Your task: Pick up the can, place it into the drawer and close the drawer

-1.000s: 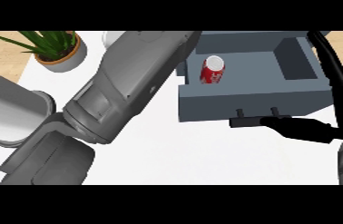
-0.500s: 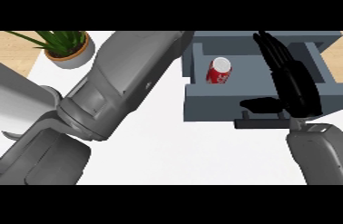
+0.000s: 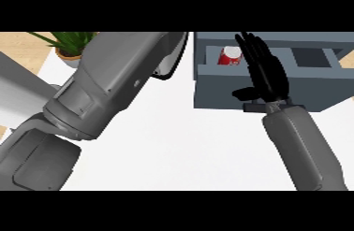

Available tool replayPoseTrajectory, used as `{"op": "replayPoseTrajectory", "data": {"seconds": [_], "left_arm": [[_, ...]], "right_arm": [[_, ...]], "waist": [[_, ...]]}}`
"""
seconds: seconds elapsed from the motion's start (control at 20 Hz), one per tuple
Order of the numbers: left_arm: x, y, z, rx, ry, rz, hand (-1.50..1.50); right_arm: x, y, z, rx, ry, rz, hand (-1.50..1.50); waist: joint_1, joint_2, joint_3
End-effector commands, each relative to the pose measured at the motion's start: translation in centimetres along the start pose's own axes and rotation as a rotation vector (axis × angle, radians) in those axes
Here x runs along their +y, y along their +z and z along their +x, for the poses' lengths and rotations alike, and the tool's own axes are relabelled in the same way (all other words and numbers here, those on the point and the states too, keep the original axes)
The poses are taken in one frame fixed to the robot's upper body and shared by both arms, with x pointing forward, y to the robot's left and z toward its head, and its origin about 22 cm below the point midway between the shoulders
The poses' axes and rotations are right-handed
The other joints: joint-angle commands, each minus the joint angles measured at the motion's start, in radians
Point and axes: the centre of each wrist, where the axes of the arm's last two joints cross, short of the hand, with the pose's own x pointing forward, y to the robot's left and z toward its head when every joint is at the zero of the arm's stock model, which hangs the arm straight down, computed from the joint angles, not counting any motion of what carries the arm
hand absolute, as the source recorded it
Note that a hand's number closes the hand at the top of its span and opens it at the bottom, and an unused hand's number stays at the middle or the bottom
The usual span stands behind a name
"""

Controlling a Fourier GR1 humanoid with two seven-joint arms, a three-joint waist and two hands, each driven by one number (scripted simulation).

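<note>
One can (image 3: 230,56), one drawer (image 3: 276,87)

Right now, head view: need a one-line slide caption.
Red can lies inside the open grey drawer; right hand, fingers straight, is over the drawer front, left forearm crossing the white counter.

White counter (image 3: 200,146); potted plant (image 3: 69,45) upper left; wood floor (image 3: 17,43).

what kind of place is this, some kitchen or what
Probably a kitchen counter or similar indoor worktop: a white counter top, a grey drawer standing open with a red can inside it, and a potted plant at the far left corner. The right hand is over the drawer.
</note>
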Motion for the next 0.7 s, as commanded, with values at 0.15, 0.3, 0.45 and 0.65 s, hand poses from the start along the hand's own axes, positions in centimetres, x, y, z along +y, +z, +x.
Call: {"op": "replayPoseTrajectory", "data": {"seconds": [0.15,0.3,0.45,0.65], "left_arm": [[2.8,-0.8,0.4,0.004,-0.003,0.035,-1.50],[3.0,-0.7,2.1,-0.015,-0.020,0.023,-1.50],[3.7,-0.6,-0.6,0.019,-0.024,0.020,-1.50],[6.4,-1.0,0.0,0.020,-0.028,0.012,-1.50]], "right_arm": [[2.8,-3.1,-0.2,0.042,0.081,-0.086,-1.50],[1.8,-4.8,-1.3,0.064,0.093,-0.137,-1.50],[0.6,-6.5,-2.0,0.067,0.132,-0.158,-1.50],[1.0,-8.0,-0.3,0.081,0.126,-0.196,-1.50]], "waist": [[0.012,0.000,0.000],[0.035,-0.001,0.001],[0.040,0.001,0.000],[0.063,0.002,0.000]]}}
